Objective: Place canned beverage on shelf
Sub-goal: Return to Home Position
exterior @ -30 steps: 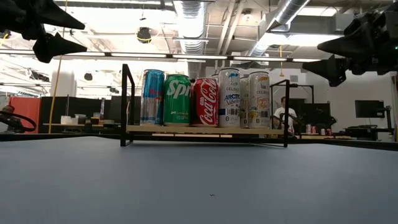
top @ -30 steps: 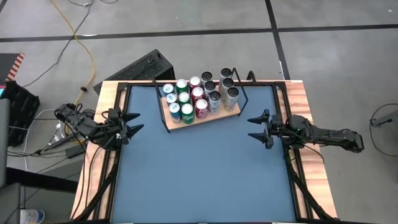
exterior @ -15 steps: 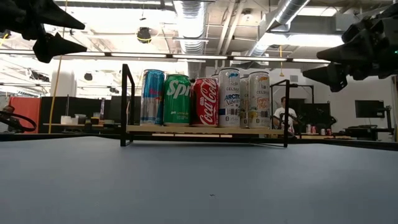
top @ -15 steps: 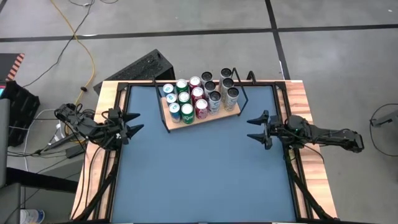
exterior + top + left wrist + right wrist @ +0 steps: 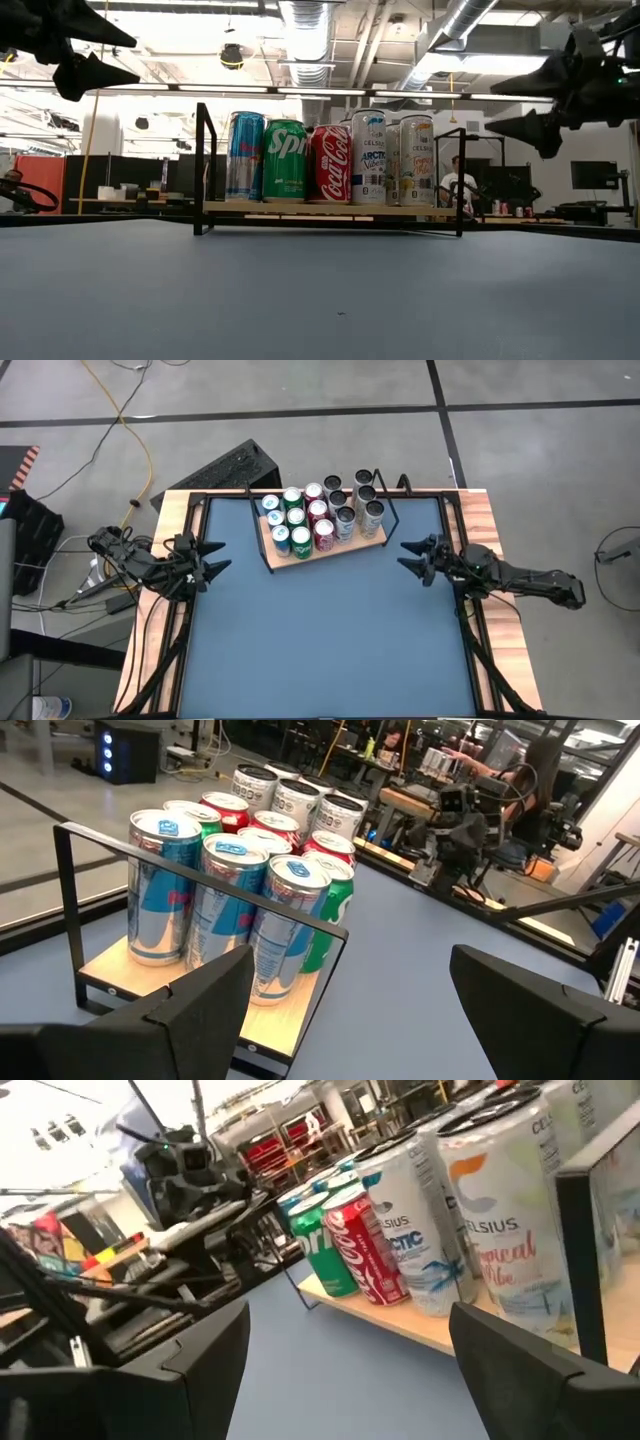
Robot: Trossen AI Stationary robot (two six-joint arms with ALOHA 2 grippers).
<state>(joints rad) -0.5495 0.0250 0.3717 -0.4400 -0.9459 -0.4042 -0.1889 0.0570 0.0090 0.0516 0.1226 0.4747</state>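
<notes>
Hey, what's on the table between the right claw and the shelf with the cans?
Nothing. In the high view, only bare blue tabletop lies between the right claw, open near the table's right edge, and the shelf.

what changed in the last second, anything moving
Only the right gripper moved: it shifted slightly toward the far side of the table and its wrist rolled, so its open fingers now sit more one above the other. It took hold of nothing and let nothing go. The left gripper stayed open at the table's left edge, and the shelf and its cans did not move.
</notes>
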